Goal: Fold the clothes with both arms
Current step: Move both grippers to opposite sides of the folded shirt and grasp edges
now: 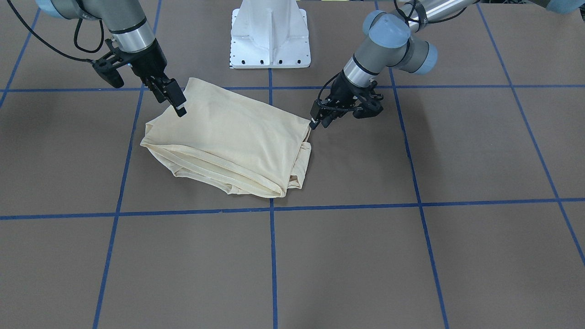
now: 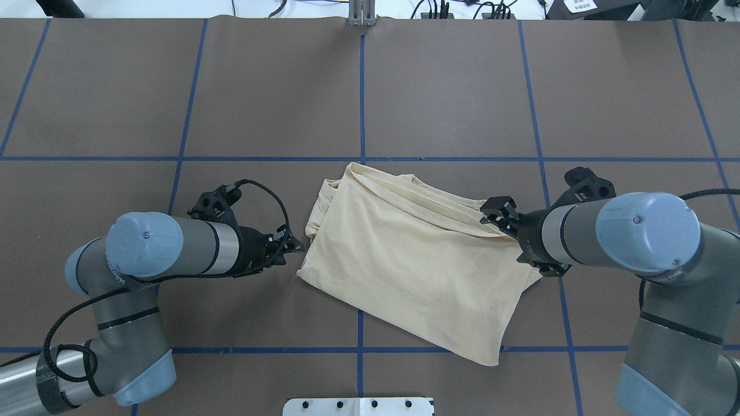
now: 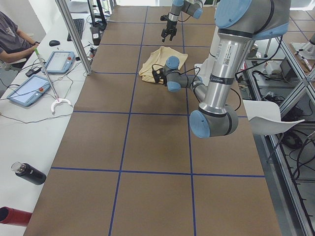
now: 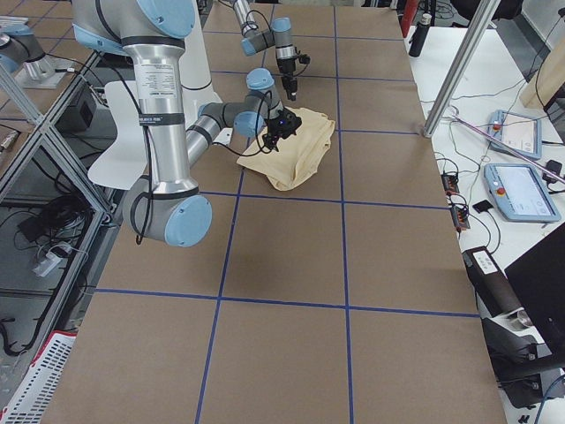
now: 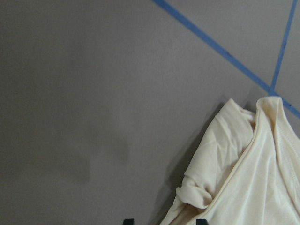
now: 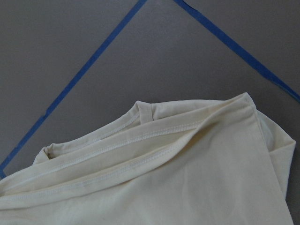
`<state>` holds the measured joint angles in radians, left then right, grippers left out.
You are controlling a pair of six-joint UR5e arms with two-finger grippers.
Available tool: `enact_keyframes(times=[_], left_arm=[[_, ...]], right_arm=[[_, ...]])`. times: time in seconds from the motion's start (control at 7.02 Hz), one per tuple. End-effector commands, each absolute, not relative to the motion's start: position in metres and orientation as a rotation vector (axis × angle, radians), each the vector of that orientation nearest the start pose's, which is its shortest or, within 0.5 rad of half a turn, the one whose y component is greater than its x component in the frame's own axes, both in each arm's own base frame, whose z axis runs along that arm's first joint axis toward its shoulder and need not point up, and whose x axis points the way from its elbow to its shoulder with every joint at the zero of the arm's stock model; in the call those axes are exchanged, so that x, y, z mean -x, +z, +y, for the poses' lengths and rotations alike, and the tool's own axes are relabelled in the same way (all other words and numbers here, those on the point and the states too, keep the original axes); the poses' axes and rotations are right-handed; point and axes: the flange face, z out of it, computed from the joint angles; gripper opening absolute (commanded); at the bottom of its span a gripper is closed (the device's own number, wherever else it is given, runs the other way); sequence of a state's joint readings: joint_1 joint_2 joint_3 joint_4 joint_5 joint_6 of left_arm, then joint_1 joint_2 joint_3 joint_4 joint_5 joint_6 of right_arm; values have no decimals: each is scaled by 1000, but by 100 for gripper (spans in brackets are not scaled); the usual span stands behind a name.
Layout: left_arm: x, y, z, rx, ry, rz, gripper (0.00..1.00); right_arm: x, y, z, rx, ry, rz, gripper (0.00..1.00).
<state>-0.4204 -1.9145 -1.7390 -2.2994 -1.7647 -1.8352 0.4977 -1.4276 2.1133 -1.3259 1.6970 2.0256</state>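
The pale cream shirt point(image 1: 228, 137) lies folded in a rough rectangle on the brown table, no print showing. It also shows in the overhead view point(image 2: 404, 260). My left gripper point(image 2: 293, 248) sits low at the shirt's bunched end corner point(image 5: 253, 178); its two fingertips stand apart at the bottom of the left wrist view, not closed on cloth. In the front view this left gripper point(image 1: 315, 122) is just above the corner. My right gripper point(image 2: 496, 211) hovers open over the opposite end, above the hemmed edges point(image 6: 140, 150); the front view shows this right gripper point(image 1: 177, 104) well above the cloth.
The white pedestal base point(image 1: 269, 41) stands just behind the shirt. Blue tape lines point(image 1: 273, 256) grid the table. A side bench with tablets point(image 3: 29, 91) and a seated person point(image 3: 12, 37) runs along the far table edge.
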Motion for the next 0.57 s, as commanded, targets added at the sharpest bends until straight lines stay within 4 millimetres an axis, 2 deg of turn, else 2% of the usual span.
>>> enact_keyframes(times=[0.0,0.43], left_arm=[[-532,306,-335,77,-463,1230,54],[-539,311,-337,71,-469,1217,54]], right_arm=[[398,324,-365,71,804,-933,100],[405,335,-370,65,796,-909,100]])
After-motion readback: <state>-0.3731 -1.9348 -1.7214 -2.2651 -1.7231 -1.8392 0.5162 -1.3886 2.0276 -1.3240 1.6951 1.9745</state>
